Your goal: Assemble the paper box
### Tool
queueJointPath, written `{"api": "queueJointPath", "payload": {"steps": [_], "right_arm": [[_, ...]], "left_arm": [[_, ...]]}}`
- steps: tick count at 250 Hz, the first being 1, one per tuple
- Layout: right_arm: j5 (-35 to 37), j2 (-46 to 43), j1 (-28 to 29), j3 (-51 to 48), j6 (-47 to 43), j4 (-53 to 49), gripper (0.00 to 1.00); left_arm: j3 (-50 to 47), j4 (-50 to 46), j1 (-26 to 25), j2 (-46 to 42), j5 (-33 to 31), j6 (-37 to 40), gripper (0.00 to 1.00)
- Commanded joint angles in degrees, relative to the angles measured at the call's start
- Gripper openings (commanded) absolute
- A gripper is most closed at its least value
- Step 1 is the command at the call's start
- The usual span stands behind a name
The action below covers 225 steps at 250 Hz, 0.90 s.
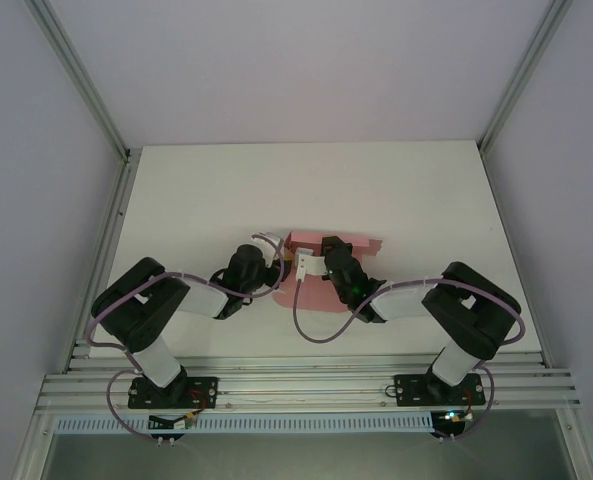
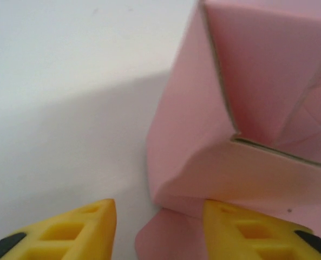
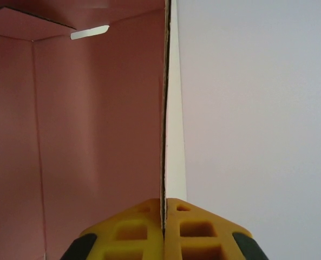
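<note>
The pink paper box (image 1: 306, 292) stands partly folded at the middle of the white table (image 1: 276, 190), between my two grippers. My left gripper (image 1: 278, 262) is at its left side. In the left wrist view the yellow fingers (image 2: 84, 227) stand apart around a low pink flap (image 2: 171, 235); the right finger touches the box (image 2: 257, 97) and the left finger is clear of it. My right gripper (image 1: 308, 265) reaches in from the right. In the right wrist view it (image 3: 164, 203) is shut on the edge of an upright wall of the box (image 3: 95, 135).
Aluminium frame rails (image 1: 96, 240) run along the table's left and right sides and across the near edge by the arm bases. Grey walls close in the sides. Bare white table (image 3: 257, 108) lies right of the pinched wall.
</note>
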Motion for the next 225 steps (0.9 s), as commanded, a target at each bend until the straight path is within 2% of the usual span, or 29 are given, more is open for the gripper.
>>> {"api": "queueJointPath", "payload": {"steps": [1,24,67,96,116,136,153,166,189,225], "right_arm": [[-7.7,2.2,1.9,-2.0,2.4,-13.9,0.0],[-7.8,1.9,2.0,-2.1,3.0,-15.9,0.0],[-8.2,1.5,2.0,-2.5,3.1,-16.0,0.0],[-8.1,1.5,1.9,-2.0,3.3,-17.2,0.0],[-7.9,1.3,2.0,-2.1,3.3,-17.6,0.0],[-8.0,1.1,2.0,-2.1,3.5,-17.7,0.0],[-8.0,1.3,2.0,-2.0,3.5,-17.7,0.0],[-8.0,1.5,2.0,-1.9,3.5,-17.7,0.0],[-8.4,1.7,2.0,-1.7,3.5,-18.3,0.0],[-8.2,1.5,2.0,-1.7,3.5,-18.5,0.0]], "left_arm": [[0.7,10.5,0.7,-0.7,4.6,3.3,0.5],[0.8,9.7,0.8,-1.9,8.4,4.2,0.5],[3.2,7.9,1.4,-0.9,10.3,4.9,0.51],[4.6,5.9,1.5,-0.9,13.9,4.6,0.67],[3.3,5.6,1.6,-2.6,14.7,4.5,0.73],[2.4,4.2,1.9,-4.2,14.5,5.5,0.73],[2.9,2.2,2.1,-4.1,13.8,6.1,0.67],[3.6,2.1,2.4,-3.0,13.9,6.1,0.66],[5.1,2.2,2.6,-1.0,16.7,6.2,0.72],[7.3,-2.8,2.5,-0.5,23.2,6.8,0.8]]}}
